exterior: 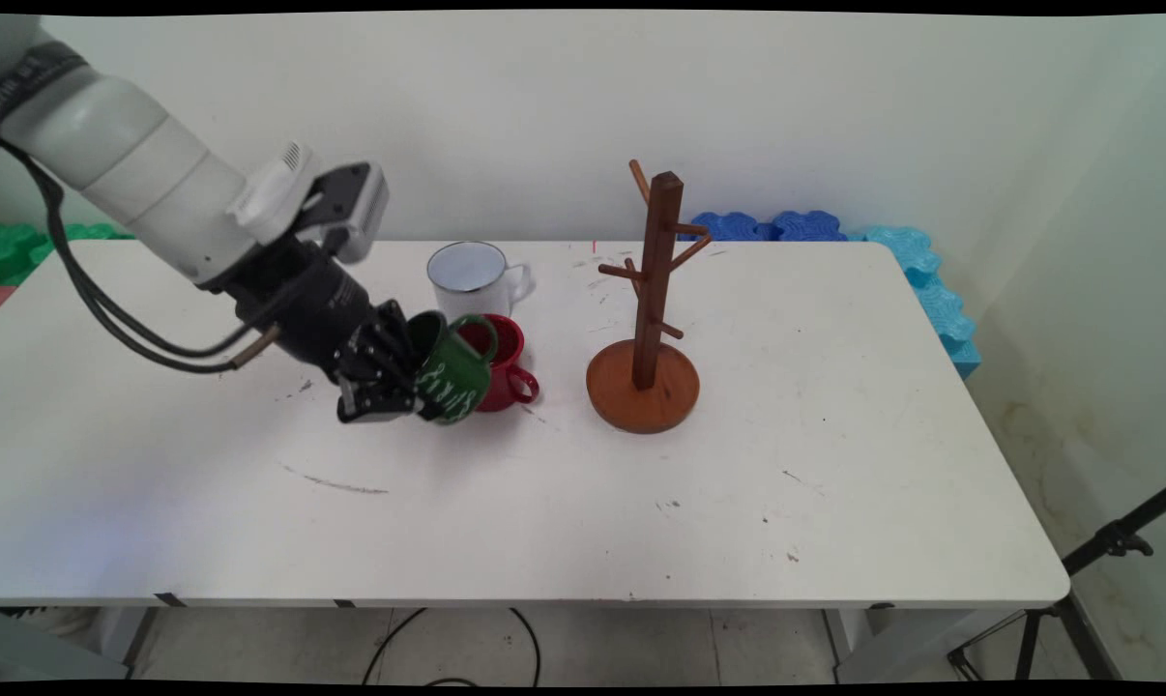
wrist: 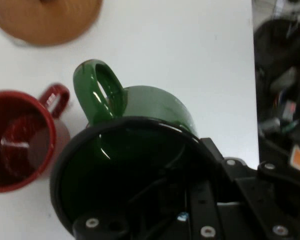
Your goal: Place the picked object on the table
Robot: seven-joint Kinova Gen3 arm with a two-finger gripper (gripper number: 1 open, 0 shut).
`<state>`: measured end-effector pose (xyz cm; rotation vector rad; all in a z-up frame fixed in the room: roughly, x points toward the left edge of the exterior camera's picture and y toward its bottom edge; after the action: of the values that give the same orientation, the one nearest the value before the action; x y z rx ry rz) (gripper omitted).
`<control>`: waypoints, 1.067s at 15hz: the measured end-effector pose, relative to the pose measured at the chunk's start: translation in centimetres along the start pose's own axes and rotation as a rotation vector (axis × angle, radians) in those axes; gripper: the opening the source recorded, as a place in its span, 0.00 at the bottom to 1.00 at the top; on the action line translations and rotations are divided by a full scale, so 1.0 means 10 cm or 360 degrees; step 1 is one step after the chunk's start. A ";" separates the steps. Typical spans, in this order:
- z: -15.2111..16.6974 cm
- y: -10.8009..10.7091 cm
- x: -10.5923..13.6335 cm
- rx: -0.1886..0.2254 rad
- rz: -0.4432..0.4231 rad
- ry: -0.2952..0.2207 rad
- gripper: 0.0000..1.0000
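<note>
Gripping a glossy green enamel mug (exterior: 455,372) by its rim, the black claw (exterior: 390,382) tilts it.

The green mug (exterior: 455,372) has a black rim and pale lettering on its side (unreadable). The red mug (exterior: 502,362) is red inside and out. The white mug (exterior: 475,278) has a dark rim. The rack (exterior: 653,309) is reddish-brown wood, the table (exterior: 834,464) white.

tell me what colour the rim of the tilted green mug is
Black, round the glossy green enamel mug that the gripper holds; clearest in the hand view.
</note>
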<state>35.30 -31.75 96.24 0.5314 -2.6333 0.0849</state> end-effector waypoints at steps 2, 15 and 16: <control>0.09 0.00 0.01 -0.0004 0.0023 -0.0091 0.00; 0.95 -0.09 0.32 0.0013 0.0038 -0.0420 0.00; 0.99 -0.09 0.34 0.0014 0.0036 -0.0430 0.00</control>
<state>28.73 -35.19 88.82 0.5500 -2.9034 0.0333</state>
